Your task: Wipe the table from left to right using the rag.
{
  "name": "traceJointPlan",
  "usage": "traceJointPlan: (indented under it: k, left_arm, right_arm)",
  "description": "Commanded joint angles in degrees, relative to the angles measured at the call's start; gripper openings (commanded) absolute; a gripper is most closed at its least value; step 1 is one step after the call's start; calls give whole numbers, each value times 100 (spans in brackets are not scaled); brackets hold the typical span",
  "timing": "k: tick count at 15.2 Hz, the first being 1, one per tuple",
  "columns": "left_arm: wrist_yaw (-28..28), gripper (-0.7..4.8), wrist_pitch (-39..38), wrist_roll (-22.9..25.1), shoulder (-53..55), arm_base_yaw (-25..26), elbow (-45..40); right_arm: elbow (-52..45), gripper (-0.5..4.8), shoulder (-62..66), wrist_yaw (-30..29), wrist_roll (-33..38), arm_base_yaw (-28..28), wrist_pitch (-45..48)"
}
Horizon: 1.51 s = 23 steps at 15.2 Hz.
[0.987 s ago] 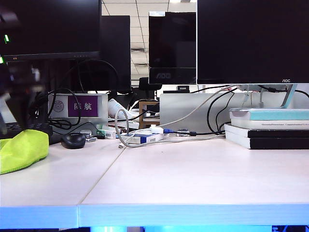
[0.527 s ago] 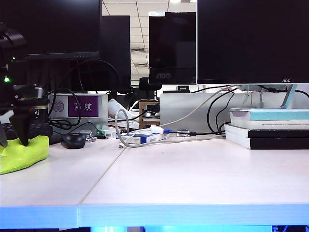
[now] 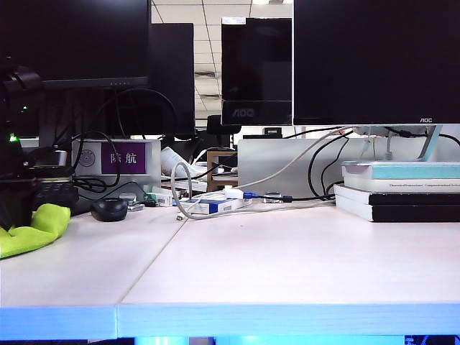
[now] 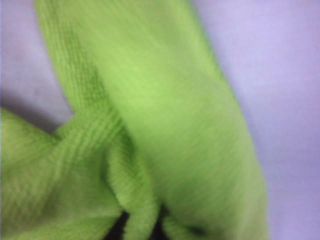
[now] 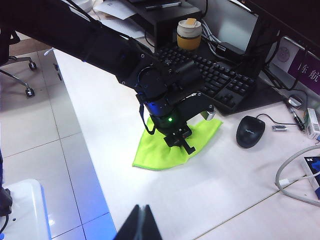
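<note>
The lime rag [image 3: 32, 228] lies bunched at the far left of the white table [image 3: 287, 266]. My left gripper [image 3: 16, 208] slants down on it. In the right wrist view the left gripper [image 5: 181, 144] presses into the middle of the rag [image 5: 160, 155], close to the table's [image 5: 225, 185] left edge. The left wrist view is filled by the rag [image 4: 150, 125], with a fold of it pinched in my left gripper [image 4: 137, 230]. My right gripper [image 5: 142, 220] hangs shut and empty above bare table, well short of the rag.
A black mouse [image 3: 109, 208] sits just right of the rag, and a keyboard [image 5: 210, 75] and a cup [image 5: 189, 34] lie behind it. Cables [image 3: 215, 201] and small items crowd the back middle. Stacked books [image 3: 399, 190] stand at the back right under a monitor.
My left gripper came down onto the rag and closed on it. The rag has bunched up and drawn in toward the fingers. The right gripper's view gives no earlier frame.
</note>
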Motion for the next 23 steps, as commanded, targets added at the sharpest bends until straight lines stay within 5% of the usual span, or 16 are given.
traceJointPlan:
  k: [1,7,16,23]
  left_arm:
    - [-63,-6,-579,243,9,-4,4]
    - [160,-6,-1626,750,9,-426,4]
    - [284,-6,-1478,695,9,-1974,7]
    - [457,-6,-1296,540,175,-2570,42]
  right_arm:
    - [24,-5,-20,17,7,7,61]
    - [26,-5,-118,173,7,7,-42]
    - [98,-5,-337,1657,404,4,-2260]
    - [98,-5,-337,1950,929,4,-3018]
